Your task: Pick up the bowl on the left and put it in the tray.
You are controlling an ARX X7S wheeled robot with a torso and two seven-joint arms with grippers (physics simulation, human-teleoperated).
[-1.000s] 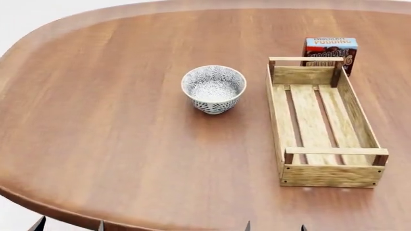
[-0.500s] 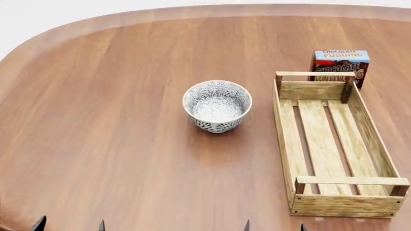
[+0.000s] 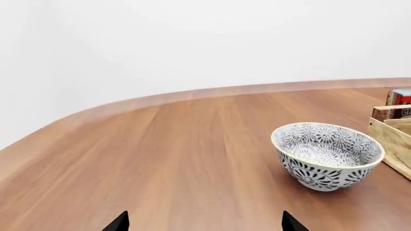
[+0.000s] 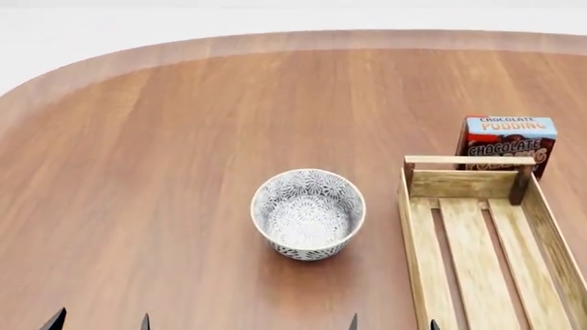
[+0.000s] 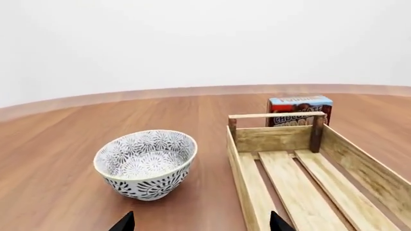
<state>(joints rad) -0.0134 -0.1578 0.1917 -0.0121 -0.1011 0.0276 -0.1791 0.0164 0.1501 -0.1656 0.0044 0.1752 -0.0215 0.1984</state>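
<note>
Round floral-patterned ceramic bowl (image 4: 308,214) upright on smooth wooden table (image 4: 165,137), beside slatted light-wood tray (image 4: 482,240); both grippers' fingertips spread apart, empty.

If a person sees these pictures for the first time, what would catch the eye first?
Probably the patterned bowl, standing alone and empty on the wooden table. To its right lies the empty light-wood tray, with a chocolate pudding box standing just behind its far end.
</note>
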